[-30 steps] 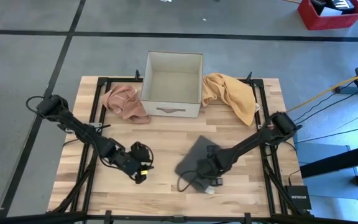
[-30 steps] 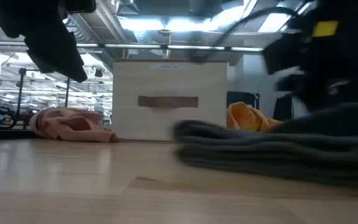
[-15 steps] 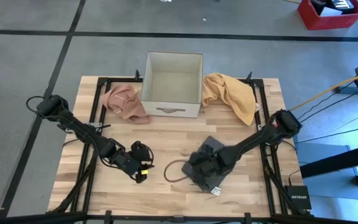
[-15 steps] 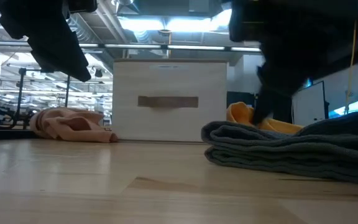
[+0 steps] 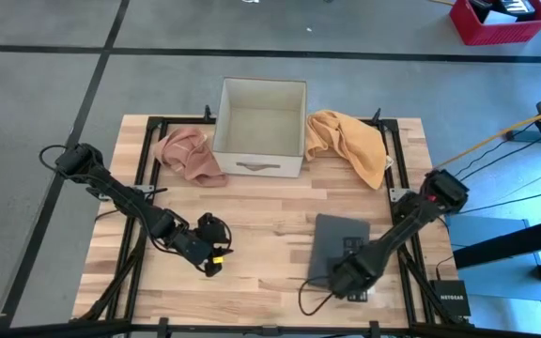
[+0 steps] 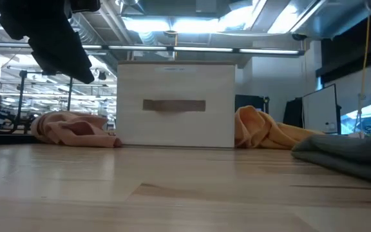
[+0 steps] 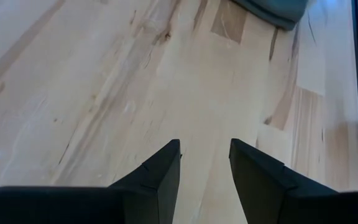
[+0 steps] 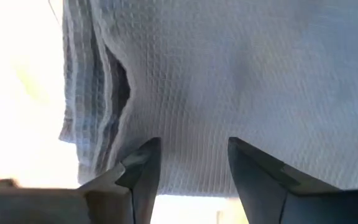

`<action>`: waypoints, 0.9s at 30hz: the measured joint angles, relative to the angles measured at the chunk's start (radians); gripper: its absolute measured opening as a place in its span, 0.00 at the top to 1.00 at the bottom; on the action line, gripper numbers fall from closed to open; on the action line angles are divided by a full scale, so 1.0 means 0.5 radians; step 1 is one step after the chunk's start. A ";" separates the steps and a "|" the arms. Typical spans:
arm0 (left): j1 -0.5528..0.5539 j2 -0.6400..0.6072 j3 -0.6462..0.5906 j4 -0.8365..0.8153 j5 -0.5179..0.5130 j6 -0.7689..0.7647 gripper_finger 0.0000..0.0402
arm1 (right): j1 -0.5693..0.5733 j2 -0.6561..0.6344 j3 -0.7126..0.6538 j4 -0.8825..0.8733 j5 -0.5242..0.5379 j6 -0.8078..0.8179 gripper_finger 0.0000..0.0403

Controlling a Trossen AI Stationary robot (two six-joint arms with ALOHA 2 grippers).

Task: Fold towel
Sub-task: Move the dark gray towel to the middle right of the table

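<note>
Towel [image 5: 338, 246]: grey, folded flat, near-right part of wooden surface [image 5: 261, 202].
Right hand [image 5: 347, 280]: at towel's near edge, fingers parted over the cloth (not gripping it).
Left hand [image 5: 212, 260]: well apart to the towel's left, fingers parted, empty.

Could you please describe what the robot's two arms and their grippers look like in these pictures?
Both arms are dark and slim, built of jointed segments. The left gripper carries a small yellow marking near its tip, and a dark cable loops out from the right gripper. In the wrist views, each gripper ends in two dark, wedge-shaped jaws.
</note>
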 joint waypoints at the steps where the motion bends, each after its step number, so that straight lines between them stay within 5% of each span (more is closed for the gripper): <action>1: 0.001 0.000 0.000 0.003 -0.001 0.000 0.67 | 0.008 -0.025 0.000 -0.012 -0.004 0.052 0.53; 4: 0.002 0.000 0.000 0.001 -0.016 0.000 0.67 | 0.009 -0.099 0.000 0.013 0.110 0.169 0.53; 9: 0.002 0.000 0.000 0.003 -0.043 0.000 0.67 | -0.053 -0.158 0.003 0.193 0.815 0.116 0.53; 11: 0.002 0.000 0.000 0.004 -0.043 0.000 0.67 | -0.117 -0.153 -0.007 0.315 0.911 -0.014 0.53; 18: -0.004 0.000 0.000 0.000 -0.046 0.035 0.67 | -0.286 -0.134 -0.293 0.709 0.573 -0.318 0.53; 27: -0.004 0.000 -0.001 0.000 -0.048 0.053 0.67 | -0.215 -0.170 -0.469 0.339 0.202 -0.283 0.53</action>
